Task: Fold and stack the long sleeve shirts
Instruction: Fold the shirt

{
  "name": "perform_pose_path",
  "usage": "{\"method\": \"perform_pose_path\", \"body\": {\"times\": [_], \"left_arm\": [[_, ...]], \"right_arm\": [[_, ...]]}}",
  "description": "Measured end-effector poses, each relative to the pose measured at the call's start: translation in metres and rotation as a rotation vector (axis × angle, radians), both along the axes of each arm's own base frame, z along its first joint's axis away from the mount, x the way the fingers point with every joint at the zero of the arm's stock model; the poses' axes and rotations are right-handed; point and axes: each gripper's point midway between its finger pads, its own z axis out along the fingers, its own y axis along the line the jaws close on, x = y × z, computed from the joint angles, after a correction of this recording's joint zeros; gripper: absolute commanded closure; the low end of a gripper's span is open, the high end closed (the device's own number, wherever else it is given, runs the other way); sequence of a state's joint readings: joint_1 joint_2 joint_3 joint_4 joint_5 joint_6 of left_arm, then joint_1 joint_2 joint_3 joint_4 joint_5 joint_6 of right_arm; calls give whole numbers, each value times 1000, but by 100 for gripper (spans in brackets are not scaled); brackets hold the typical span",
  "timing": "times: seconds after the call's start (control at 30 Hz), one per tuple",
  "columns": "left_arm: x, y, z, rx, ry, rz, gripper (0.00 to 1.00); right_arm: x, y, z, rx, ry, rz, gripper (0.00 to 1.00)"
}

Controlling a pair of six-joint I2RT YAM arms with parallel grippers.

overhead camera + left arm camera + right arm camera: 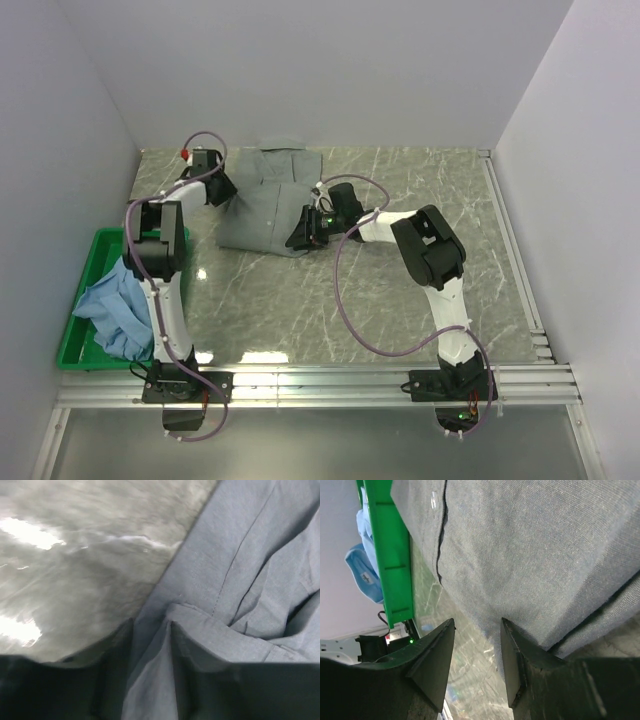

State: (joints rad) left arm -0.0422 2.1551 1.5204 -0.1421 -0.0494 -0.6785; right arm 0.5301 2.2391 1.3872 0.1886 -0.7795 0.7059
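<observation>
While the grey-green shirt (265,205) is laid at the far middle of the table (400,290), its left edge is straddled by the left gripper (151,645), jaws parted, cloth between | right gripper (300,238) set at its near edge, jaws apart, empty | light blue shirt (115,310) heaped in green bin (95,250)

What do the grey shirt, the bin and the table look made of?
Grey shirt: woven cloth, matte, with stitched seams and soft folds. Bin: likely hard plastic, bright green, smooth moulded rim. Table: marble or marble-print laminate, veined, glossy with glare.
</observation>
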Motion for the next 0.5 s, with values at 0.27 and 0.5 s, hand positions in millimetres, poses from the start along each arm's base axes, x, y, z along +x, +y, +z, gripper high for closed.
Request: {"method": "perform_pose_path", "body": {"times": [0.27,0.5], "left_arm": [[-28,14,81,-42,-87,71,33],[-86,-32,116,-210,-163,-5,54]], "right_arm": [[-1,-1,0,-8,-10,10,50],[-1,-2,-1,-16,-12,8,50]]}}
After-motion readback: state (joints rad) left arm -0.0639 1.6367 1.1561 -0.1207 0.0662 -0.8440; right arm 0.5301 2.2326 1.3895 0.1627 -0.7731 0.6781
